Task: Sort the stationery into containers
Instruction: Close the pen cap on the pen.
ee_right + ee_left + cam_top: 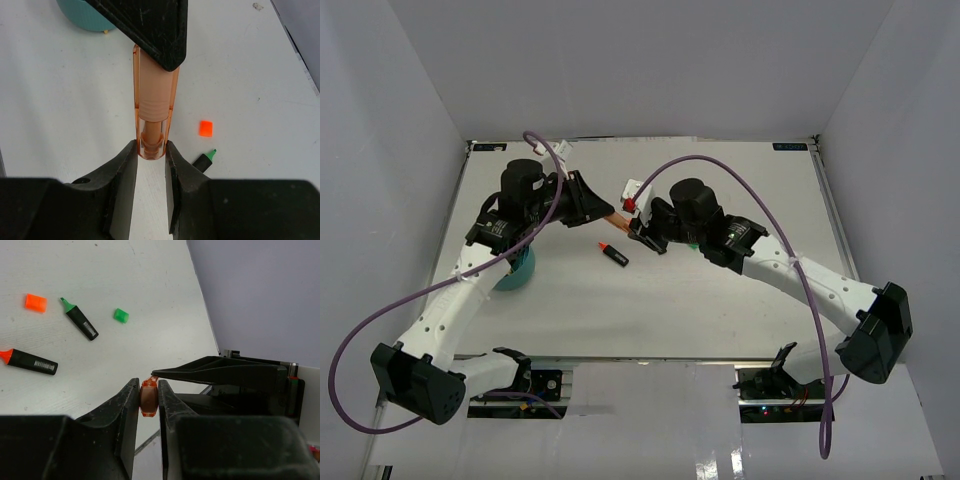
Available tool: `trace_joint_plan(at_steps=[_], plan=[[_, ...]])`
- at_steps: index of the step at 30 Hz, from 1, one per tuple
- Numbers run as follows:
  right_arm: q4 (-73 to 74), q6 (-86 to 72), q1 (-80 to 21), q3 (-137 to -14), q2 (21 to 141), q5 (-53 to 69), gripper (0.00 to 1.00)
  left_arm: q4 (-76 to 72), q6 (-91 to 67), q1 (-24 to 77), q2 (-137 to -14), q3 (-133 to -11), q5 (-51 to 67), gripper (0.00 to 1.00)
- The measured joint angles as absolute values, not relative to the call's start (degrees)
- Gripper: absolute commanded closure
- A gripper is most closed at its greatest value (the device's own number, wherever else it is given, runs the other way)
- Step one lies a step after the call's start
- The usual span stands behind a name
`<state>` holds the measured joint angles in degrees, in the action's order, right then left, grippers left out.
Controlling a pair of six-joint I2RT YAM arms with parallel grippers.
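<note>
The left gripper [148, 389] and right gripper [151, 150] each pinch one end of the orange pen [152, 107]. The teal tub [85, 17] sits beyond the right gripper's fingertips, leftward

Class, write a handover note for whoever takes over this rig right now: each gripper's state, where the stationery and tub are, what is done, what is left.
Left gripper: shut on one end of the orange pen.
Right gripper: shut on the other end.
Teal tub: on the left side of the table; contents hidden.
Lying loose, unsorted: orange-tipped marker, green-tipped marker, orange cap, green cap.
Done: nothing confirmed.
Left: tub the pen, then markers and caps.
</note>
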<state>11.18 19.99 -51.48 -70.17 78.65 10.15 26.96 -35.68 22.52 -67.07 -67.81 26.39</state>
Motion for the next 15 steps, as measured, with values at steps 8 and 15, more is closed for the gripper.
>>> trace_joint_plan(at_steps=[8, 15], plan=[[11.97, 19.99, -51.48, -70.74, 79.22, 10.02, 0.92, 27.29, -35.42, 23.24, -66.98, -68.01, 24.29, 0.92], [8.21, 19.86, -51.48, -68.71, 78.32, 10.5, 0.76, 29.93, -33.91, 24.21, -66.96, -70.59, 21.45, 1.0]])
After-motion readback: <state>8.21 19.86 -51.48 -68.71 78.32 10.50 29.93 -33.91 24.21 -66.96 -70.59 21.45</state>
